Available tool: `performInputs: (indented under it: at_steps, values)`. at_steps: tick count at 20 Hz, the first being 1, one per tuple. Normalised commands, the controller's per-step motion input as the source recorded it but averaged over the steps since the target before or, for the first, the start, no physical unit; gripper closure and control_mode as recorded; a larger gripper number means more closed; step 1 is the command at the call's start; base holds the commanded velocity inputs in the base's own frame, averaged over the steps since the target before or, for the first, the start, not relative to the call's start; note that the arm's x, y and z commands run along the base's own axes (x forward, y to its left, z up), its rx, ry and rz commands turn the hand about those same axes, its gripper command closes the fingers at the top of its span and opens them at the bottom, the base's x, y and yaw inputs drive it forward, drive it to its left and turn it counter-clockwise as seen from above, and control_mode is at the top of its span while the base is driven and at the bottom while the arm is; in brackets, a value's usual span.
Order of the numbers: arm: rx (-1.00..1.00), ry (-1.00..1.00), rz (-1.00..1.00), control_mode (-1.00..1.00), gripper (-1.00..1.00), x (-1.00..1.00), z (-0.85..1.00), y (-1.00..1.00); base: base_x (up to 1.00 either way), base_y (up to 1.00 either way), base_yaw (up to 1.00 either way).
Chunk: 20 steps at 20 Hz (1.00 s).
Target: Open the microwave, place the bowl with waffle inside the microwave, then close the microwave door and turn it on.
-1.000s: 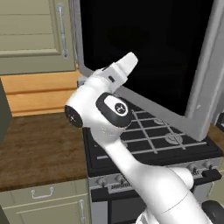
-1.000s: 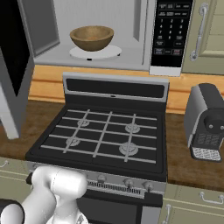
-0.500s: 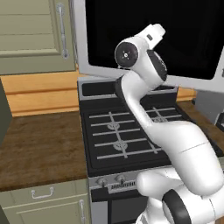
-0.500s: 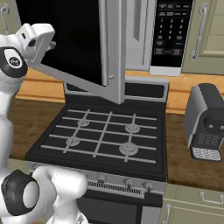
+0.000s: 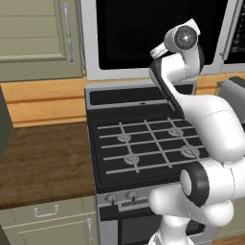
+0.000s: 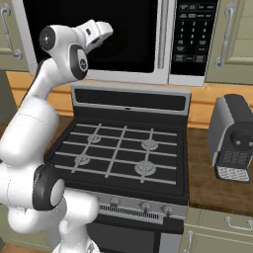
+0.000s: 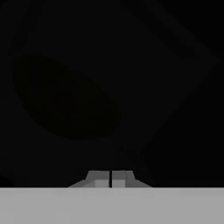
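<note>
No readable text anywhere. The microwave point(image 6: 148, 39) button panel point(image 6: 193, 37) has rows of small light marks and a couple of reddish keys, too small and blurred to make out. Stove point(image 6: 123, 153) knobs and the coffee machine point(image 6: 233, 138) carry no legible marking. Hand view is near black, nothing printed visible.

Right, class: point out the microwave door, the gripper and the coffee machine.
microwave door point(image 6: 106, 39): right base view, black glass window.
gripper point(image 7: 111, 179): hand view, between the shut fingertips.
coffee machine point(image 6: 236, 138): right base view, front of its body.
</note>
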Motion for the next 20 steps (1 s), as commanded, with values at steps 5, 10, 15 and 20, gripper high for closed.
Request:
performInputs:
  at_steps: [5, 10, 15, 20]
  values:
    - [0.17, 0.02, 0.17, -1.0, 1.0, 1.0, -0.1, -0.59, 0.0, 0.0, 0.0]
    - [0.13, 0.01, 0.03, -1.0, 1.0, 0.81, -0.24, -0.42, 0.0, 0.0, 0.0]
    - [0.25, -0.04, 0.0, -1.0, 1.0, -0.1, -0.11, -0.58, 0.0, 0.0, 0.0]
    - [0.43, 0.0, 0.0, -1.0, 1.0, -0.99, 0.04, -0.93, 0.0, 0.0, 0.0]
